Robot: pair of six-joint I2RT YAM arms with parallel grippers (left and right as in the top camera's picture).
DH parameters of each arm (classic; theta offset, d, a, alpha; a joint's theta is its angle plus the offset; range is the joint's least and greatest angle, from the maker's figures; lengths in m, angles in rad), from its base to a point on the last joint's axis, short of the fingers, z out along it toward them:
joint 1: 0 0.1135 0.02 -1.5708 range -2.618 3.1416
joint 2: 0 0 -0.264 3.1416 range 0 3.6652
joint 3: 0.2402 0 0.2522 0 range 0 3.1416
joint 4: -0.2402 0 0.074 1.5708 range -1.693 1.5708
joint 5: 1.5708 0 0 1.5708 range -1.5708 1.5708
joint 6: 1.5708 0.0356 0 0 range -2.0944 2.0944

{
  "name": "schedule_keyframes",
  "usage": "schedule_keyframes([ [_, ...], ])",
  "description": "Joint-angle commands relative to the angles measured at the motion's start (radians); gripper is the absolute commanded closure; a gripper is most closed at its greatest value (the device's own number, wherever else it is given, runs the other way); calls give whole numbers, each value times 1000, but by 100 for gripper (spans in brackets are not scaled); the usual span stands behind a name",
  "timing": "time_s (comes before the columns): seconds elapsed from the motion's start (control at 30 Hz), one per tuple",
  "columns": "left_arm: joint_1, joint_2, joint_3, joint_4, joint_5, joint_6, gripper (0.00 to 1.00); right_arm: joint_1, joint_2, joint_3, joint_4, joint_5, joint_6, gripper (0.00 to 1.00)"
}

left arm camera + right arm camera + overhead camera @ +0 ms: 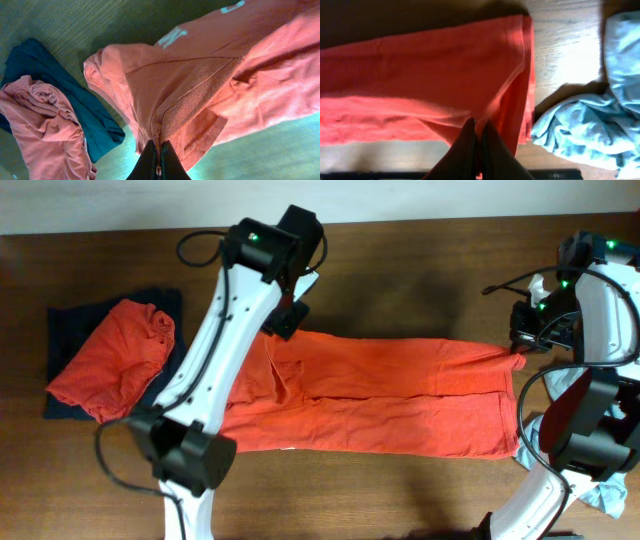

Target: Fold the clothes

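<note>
A red-orange T-shirt (400,395) lies stretched lengthwise across the middle of the table, folded into a long band. My left gripper (283,323) is shut on its upper left end; the left wrist view shows the closed fingertips (159,146) pinching a bunched seam of the shirt (210,75), with a scrap of white print (172,36) beyond. My right gripper (517,358) is shut on the upper right corner. In the right wrist view that gripper (479,124) clamps the shirt's edge (420,75).
At the table's left a crumpled red-orange garment (115,360) lies on a navy one (65,325); both show in the left wrist view (40,125) (95,120). A grey-blue garment (600,490) (585,130) lies at the right, close to the shirt's end.
</note>
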Motion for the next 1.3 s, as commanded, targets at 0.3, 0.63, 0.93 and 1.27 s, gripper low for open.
schedule_keyframes([
  [0.3,13,-66,-229,91,48,17,99,12,-11,-22,26,-65,24,95],
  [0.63,58,-66,-283,182,49,35,99,12,-11,-21,315,-122,-5,96],
  [0.93,74,-66,-283,244,60,36,99,10,-11,-18,465,-219,-63,96],
  [1.27,86,-66,-283,269,72,40,99,13,-11,-2,440,-223,-63,96],
])
